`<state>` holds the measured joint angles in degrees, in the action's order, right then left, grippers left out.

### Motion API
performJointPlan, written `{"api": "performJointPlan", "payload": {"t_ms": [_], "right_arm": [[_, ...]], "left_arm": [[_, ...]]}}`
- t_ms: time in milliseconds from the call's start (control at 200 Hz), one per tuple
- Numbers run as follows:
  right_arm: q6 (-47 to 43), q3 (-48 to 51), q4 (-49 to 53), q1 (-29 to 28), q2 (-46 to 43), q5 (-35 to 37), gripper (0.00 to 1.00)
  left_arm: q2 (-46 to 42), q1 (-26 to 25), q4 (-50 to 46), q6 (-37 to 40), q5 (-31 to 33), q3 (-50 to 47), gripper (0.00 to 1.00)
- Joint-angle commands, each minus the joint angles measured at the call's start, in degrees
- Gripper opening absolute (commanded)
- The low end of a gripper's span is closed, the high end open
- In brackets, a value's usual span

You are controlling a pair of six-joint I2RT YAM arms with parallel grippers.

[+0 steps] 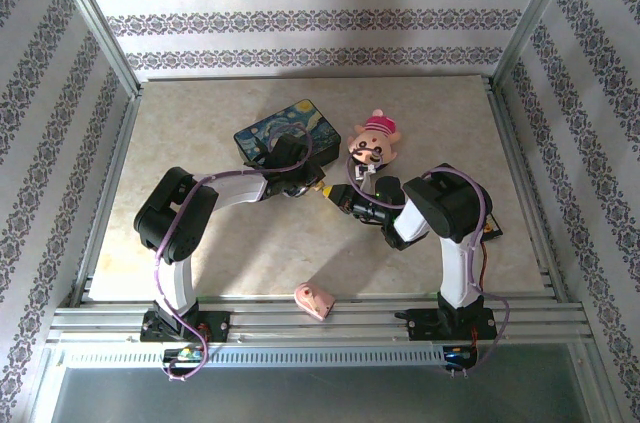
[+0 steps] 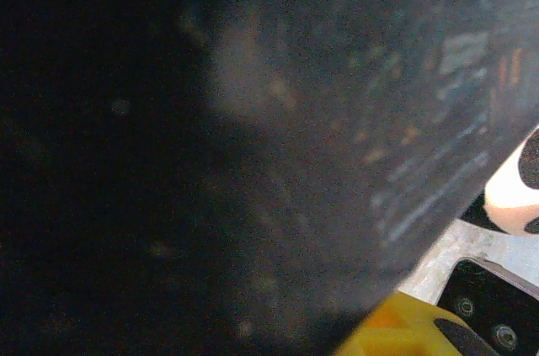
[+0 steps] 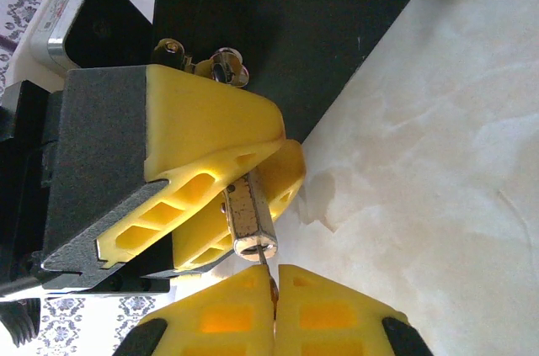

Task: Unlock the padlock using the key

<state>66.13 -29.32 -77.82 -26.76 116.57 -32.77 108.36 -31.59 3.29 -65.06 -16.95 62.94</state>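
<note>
Brass padlock (image 3: 248, 215), small, rigid and likely slick, sat pinched in the left gripper (image 3: 282, 158) just beside the painted box (image 3: 278, 19), its keyhole facing the thin, probably bendable key (image 3: 264, 265), nipped by its head in the right gripper (image 3: 274, 284).

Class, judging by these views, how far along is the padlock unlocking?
Done: left pincer grips the padlock, right pincer pinches the key. In hand: the key's tip meets the padlock's bottom end; how deep is unclear. Remaining: turning it and opening the padlock.
</note>
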Motion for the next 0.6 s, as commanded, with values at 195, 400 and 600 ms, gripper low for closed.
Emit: {"api": "performJointPlan", "payload": {"t_ms": [195,400,600], "right_arm": [[-0.90,0.49,-1.54,1.32,0.32,4.37,0.00],[-1.16,0.60,-1.54,1.01,-0.12,4.83,0.00],[-1.18,0.16,-1.54,1.01,-0.12,4.91,0.00]], "left_arm": [[0.06,-0.49,-2.68,-4.72,-8.81,-2.28,0.11],[0.04,-0.49,-2.56,-4.72,-8.85,-2.40,0.11],[0.18,-0.49,-2.51,-4.80,-8.87,-2.49,0.11]]}}
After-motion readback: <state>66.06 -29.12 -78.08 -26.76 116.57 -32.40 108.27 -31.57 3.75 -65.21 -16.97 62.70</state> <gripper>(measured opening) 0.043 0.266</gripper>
